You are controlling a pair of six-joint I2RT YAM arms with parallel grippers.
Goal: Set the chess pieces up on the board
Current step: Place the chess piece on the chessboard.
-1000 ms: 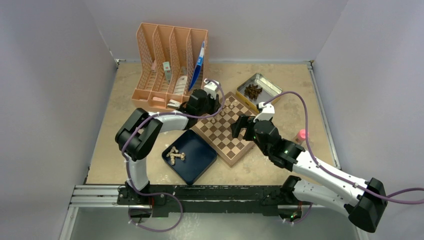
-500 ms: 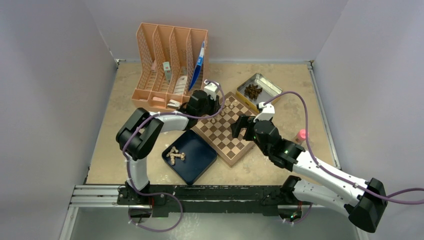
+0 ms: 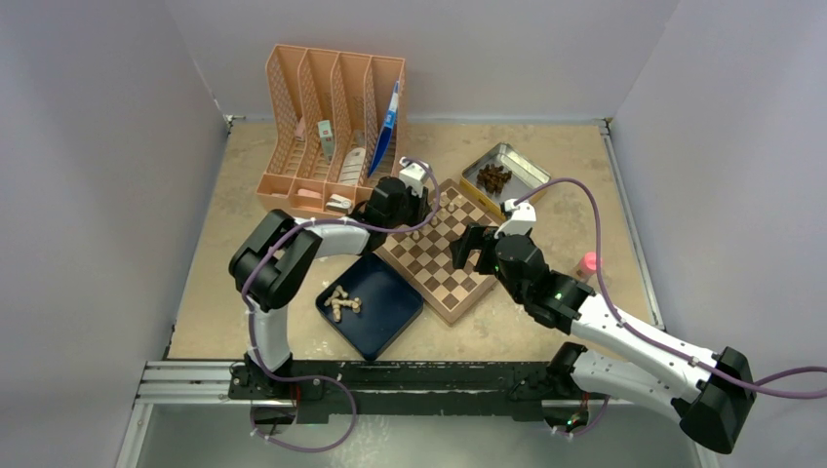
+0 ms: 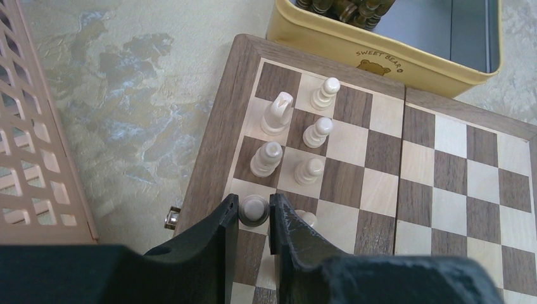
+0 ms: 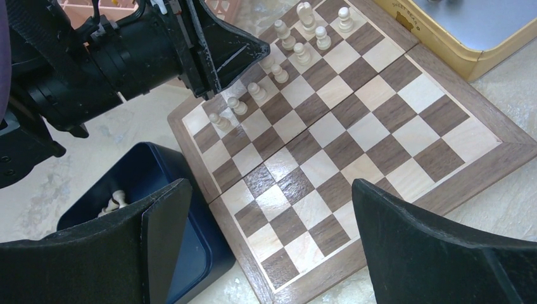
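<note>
The left gripper [image 4: 253, 210] is holding 1 pale chess piece [image 4: 254, 204] between nearly closed fingers over an edge square of the board [image 4: 206, 139], so placement is judged to be under way. The right gripper [image 5: 269, 190] is hovering wide open and empty. The next move is calling for a release and a straight lift, then a return to the blue tray [image 3: 385, 292].

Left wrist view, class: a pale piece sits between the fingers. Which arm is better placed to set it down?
Left. The left gripper is shut on the pale piece right over the board's edge row, beside placed pieces. The right gripper hangs open and empty above the board's bare squares.
</note>
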